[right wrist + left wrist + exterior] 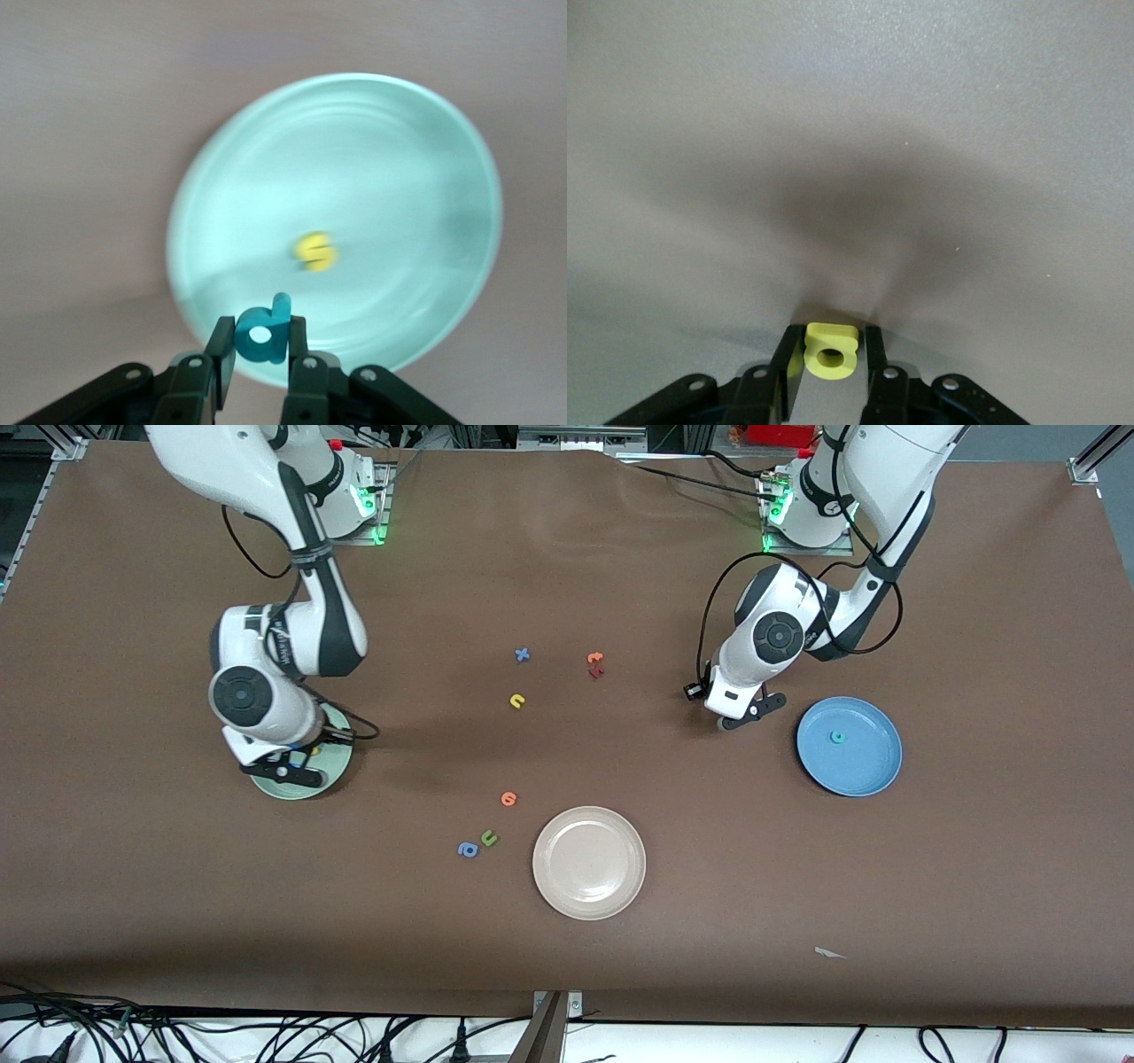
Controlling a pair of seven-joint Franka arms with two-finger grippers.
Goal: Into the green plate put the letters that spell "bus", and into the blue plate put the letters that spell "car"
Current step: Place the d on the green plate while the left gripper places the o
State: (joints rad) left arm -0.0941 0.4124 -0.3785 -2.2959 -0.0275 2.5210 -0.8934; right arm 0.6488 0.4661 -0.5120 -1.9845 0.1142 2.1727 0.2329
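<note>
With the right tool clamped on the teal b, it should be released well inside the green plate, beside the yellow s, while the left tool, closed around the yellow a on the tabletop, should be lifted only once that hold is firm.

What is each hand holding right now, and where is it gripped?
Right hand pinches the teal b by its round bowl, over the green plate. Left hand pinches the yellow a by its sides.

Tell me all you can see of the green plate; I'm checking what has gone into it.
The green plate is round, pale mint and smooth with a shallow raised rim. It lies flat on the brown table toward the right arm's end. A yellow s lies loose near its middle. The right gripper is over its rim, shut on a teal b held clear of the plate. The front view mostly hides it under that arm.
</note>
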